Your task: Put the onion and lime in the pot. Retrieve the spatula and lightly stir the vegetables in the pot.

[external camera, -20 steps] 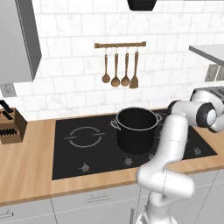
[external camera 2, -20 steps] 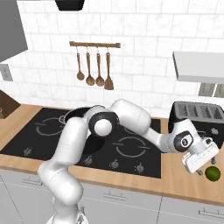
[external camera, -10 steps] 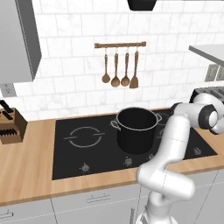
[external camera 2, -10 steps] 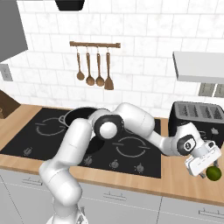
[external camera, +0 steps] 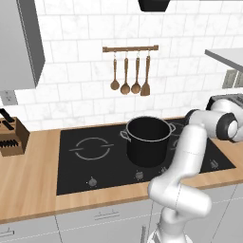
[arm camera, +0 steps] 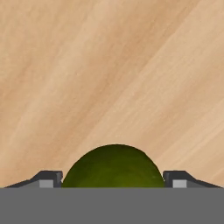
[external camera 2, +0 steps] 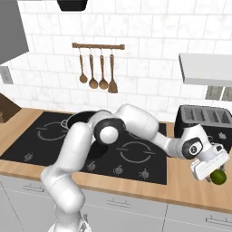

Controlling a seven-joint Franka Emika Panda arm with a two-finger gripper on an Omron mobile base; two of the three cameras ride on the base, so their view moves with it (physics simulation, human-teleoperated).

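Observation:
The dark green lime (external camera 2: 219,177) lies on the wooden counter at the far right, near the front edge. My gripper (external camera 2: 215,174) reaches down over it. In the hand view the lime (arm camera: 113,168) sits between the two fingertips of the gripper (arm camera: 113,180), which are closed on its sides. The black pot (external camera: 148,140) stands on the cooktop, left of the arm. A wooden spatula (external camera: 145,76) hangs rightmost on the wall rail. The onion is out of view.
A black toaster (external camera 2: 206,122) stands just behind the hand. The black cooktop (external camera: 95,156) fills the middle of the counter, and a knife block (external camera: 9,137) sits at the far left. Several wooden spoons (external camera: 125,73) hang beside the spatula.
The hand has sunk lower and a little right onto the lime. The fingers have closed on its sides.

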